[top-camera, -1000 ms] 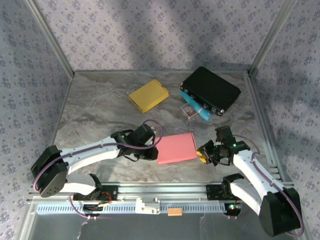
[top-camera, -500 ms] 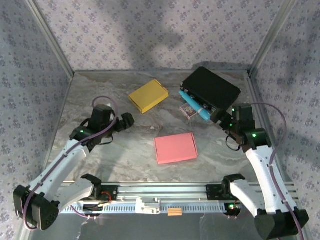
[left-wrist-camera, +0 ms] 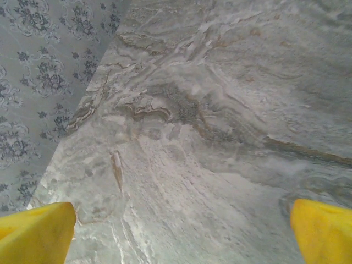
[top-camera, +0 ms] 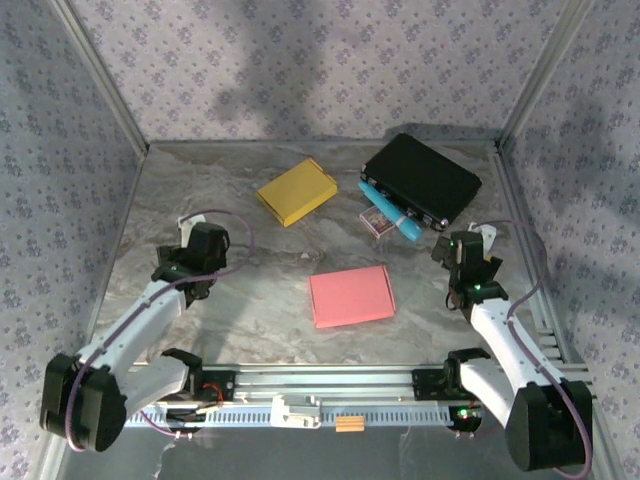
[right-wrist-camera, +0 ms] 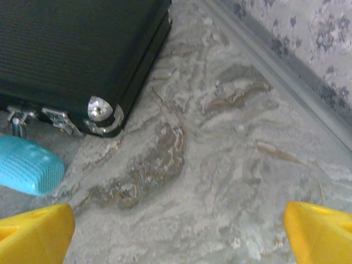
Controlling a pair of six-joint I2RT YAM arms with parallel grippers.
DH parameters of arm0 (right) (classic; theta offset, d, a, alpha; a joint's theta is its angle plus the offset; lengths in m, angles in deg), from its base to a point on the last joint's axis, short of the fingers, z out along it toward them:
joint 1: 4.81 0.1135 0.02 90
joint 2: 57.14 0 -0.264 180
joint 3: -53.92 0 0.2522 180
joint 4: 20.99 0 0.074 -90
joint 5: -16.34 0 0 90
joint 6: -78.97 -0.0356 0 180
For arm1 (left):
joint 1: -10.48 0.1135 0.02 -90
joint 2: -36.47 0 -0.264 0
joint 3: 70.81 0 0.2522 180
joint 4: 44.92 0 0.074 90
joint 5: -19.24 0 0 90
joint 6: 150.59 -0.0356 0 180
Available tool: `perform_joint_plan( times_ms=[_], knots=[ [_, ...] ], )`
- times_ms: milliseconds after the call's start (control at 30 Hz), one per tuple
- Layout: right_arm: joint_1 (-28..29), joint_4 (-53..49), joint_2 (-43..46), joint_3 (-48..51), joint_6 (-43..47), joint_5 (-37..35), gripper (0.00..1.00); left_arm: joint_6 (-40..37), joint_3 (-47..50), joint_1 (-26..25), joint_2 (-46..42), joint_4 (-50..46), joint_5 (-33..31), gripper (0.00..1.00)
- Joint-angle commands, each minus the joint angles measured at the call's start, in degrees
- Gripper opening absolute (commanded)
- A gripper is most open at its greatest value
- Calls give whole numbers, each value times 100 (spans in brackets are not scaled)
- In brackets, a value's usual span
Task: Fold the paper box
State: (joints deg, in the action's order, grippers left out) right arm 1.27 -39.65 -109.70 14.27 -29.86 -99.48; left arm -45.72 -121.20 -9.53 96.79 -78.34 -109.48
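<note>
Marble table [top-camera: 260,280] bears closed pink paper box [top-camera: 350,296]; left gripper [left-wrist-camera: 181,234], right gripper [right-wrist-camera: 179,234] splayed wide.

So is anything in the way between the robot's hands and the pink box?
Nothing visible is. The pink box lies alone on bare table between the open left gripper and open right gripper. The yellow box, black case and blue thing sit farther back.

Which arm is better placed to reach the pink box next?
Right, probably. The right fingers, open and empty, sit nearer the pink paper box than the left fingers, which are also open. Both pairs point away from it.
</note>
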Motion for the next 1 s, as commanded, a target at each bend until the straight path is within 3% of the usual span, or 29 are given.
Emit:
perform_joint_plan(
  times_ms=[0, 167, 367, 567, 700, 733, 767, 967],
  knots=[
    [-87, 993, -127, 307, 545, -3, 99, -890, 334, 183, 77, 1251, 440, 100],
    [-355, 2201, -610, 737, 714, 591, 99, -999, 1227, 609, 210, 3239, 1242, 100],
    [-630, 3595, -1820, 602, 1297, 1473, 99, -1185, 1484, 1361, 1142, 4926, 2402, 100],
    [-784, 4258, -2793, 174, 1864, 1962, 99, -1740, 1194, 1513, 2001, 5831, 2921, 100],
    [-911, 4921, -3327, 312, 1858, 2343, 99, -1438, 1768, 1879, 2846, 7749, 3098, 100],
    [-901, 5241, -3434, 435, 1863, 2357, 99, -1352, 1727, 1920, 2861, 7626, 3021, 100],
    [-905, 5324, -3415, 494, 1875, 2349, 99, -1222, 1527, 1944, 2662, 6850, 2908, 100],
    [-734, 5062, -3465, 325, 1996, 2078, 99, -1198, 1329, 2018, 2750, 6653, 3042, 100]
  ],
)
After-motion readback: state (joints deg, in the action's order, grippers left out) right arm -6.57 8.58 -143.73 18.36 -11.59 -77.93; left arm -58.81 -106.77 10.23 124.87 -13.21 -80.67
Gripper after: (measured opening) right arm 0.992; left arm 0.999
